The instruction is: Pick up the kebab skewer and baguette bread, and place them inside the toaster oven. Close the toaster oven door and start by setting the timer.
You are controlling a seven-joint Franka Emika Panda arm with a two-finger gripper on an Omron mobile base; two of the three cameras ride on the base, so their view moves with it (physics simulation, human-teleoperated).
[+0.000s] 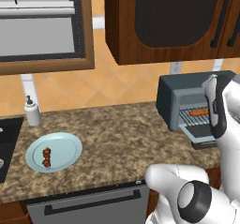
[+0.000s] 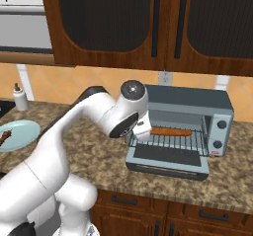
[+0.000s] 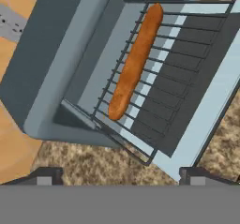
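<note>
- Granite counter (image 1: 117, 134) carries the toaster oven (image 2: 217, 104), right of frame, door (image 2: 168, 162) dropped for loading.
- We find the baguette bread (image 3: 136, 61) on its rack.
- Tool (image 3: 119, 174) spread, empty.
- Kebab skewer (image 1: 47, 158) awaits on the plate (image 1: 68, 145), lower left.

A glossy white arm (image 2: 74, 131) of rounded segments, with dark grey joint caps and black bands between links.

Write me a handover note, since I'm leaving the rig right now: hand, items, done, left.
Hand: open, holding nothing, in front of the toaster oven.
Baguette bread: lying on the wire rack inside.
Kebab skewer: on the blue plate, left end of the counter.
Toaster oven door: folded down, open.
Done: baguette loaded.
Left: fetch skewer, load it, close door, set timer.
</note>
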